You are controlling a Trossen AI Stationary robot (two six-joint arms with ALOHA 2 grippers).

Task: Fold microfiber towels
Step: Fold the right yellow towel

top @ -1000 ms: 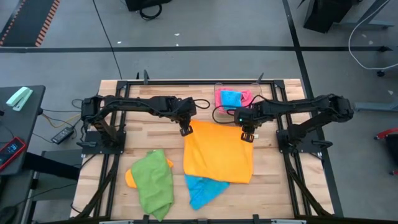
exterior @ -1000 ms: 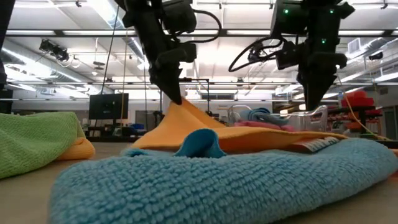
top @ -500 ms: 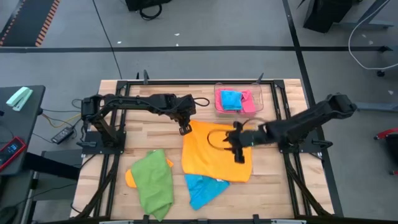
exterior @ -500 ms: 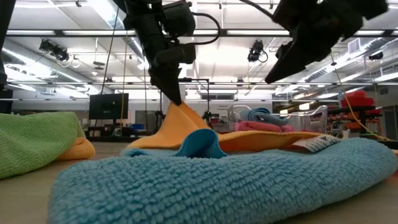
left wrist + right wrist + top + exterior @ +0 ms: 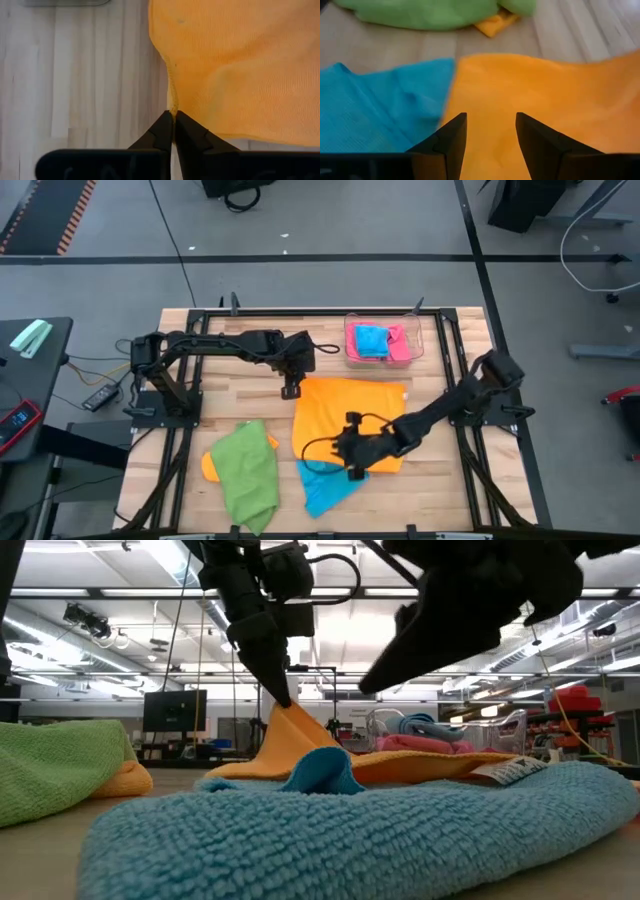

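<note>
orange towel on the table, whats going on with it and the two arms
The left gripper is shut on the far left corner of the orange towel, holding it pinched up off the wooden table. The right gripper hangs open over the towel's near edge, beside the blue towel, gripping nothing. A green towel lies crumpled to the left, and a clear tray at the back holds more cloths.

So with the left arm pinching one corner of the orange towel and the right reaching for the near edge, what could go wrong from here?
1. The right gripper, jaws open, hovers where the orange towel overlaps the blue towel; it may grab both layers.
2. The left gripper holds only the very tip of a corner, so a pull from the other arm might slip it free.
</note>
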